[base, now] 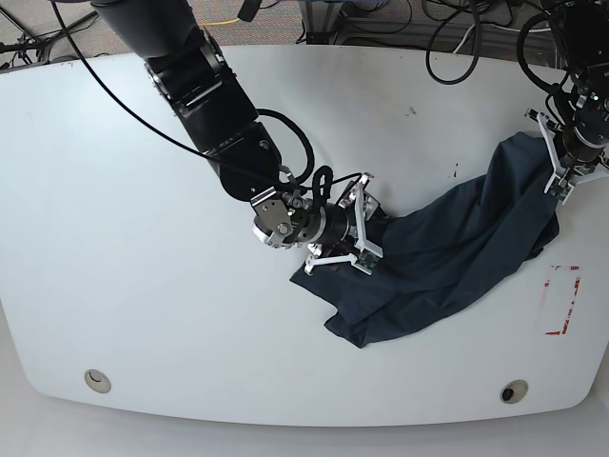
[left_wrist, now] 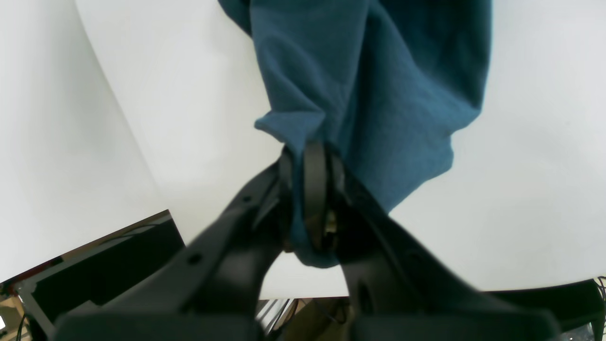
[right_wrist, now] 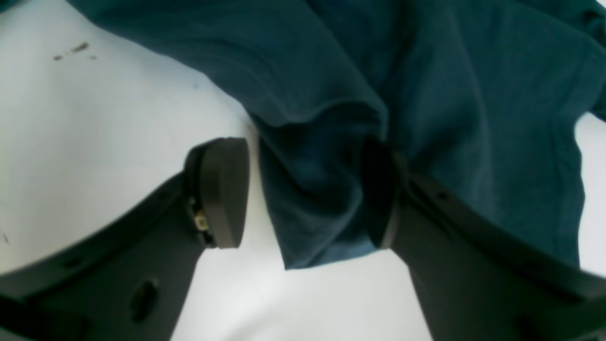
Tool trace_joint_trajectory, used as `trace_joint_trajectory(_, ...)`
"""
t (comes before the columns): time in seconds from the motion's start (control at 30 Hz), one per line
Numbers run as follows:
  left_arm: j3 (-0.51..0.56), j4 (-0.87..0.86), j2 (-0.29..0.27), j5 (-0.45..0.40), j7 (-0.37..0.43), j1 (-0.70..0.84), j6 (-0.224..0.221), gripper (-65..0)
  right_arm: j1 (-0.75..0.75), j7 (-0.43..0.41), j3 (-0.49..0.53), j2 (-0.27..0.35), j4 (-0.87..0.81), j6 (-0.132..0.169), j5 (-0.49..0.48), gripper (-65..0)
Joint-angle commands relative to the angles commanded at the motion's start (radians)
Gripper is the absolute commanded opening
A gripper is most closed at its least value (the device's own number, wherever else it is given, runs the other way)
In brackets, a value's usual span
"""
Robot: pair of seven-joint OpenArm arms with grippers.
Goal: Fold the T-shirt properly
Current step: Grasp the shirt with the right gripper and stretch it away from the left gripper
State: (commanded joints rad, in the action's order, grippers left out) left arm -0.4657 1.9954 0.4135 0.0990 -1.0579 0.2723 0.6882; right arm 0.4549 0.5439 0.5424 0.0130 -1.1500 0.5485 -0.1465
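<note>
Shirt [left_wrist: 407, 118] cropped, left gripper [left_wrist: 310, 199] blurred

The base view looks steeply down from above, taking in nearly the whole white table [base: 171, 324], with both arms entering from its top edge. The left wrist view sits much nearer, looking down past its own fingers at one end of the T-shirt [left_wrist: 407, 123] and a table edge. The right wrist view, also close, faces the cloth between its fingers. All three views share the shirt and white tabletop.
</note>
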Motion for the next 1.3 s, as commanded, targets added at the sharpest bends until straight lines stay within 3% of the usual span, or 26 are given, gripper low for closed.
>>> trace_joint_trajectory(0.4, 0.002, 0.0, -0.002, 0.0, 0.0, -0.002, 0.0, -65.0, -0.077, 0.002, -0.002, 0.014, -0.011, 0.002, -0.002, -29.2)
trace_joint_trajectory(0.67, 0.002, 0.0, -0.002, 0.0, 0.0, -0.005, -0.005, -65.0, -0.098, -0.006, -0.002, -0.017, -0.008, -0.006, -0.003, -29.8)
trace_joint_trajectory(0.97, 0.002, 0.0, -0.002, 0.0, 0.0, -0.005, -0.005, -65.0, -0.094, -0.086, -0.025, -0.043, 0.081, -0.009, -0.002, -44.2)
trace_joint_trajectory(1.03, 0.002, 0.0, -0.002, 0.0, 0.0, -0.005, -0.005, -65.0, -0.097, -0.087, -0.066, -0.048, 0.083, -0.009, 0.0, -52.6)
trace_joint_trajectory(1.1, 0.002, 0.0, -0.002, 0.0, 0.0, -0.006, -0.005, -65.0, -0.098, -0.089, -0.1, -0.048, 0.078, -0.009, 0.0, -65.0)
trace_joint_trajectory(1.3, 0.002, 0.005, -0.002, 0.005, 0.002, -0.031, 0.0, -65.0, -0.13, -0.025, -0.199, -0.011, -0.063, -0.002, 0.0, -65.0)
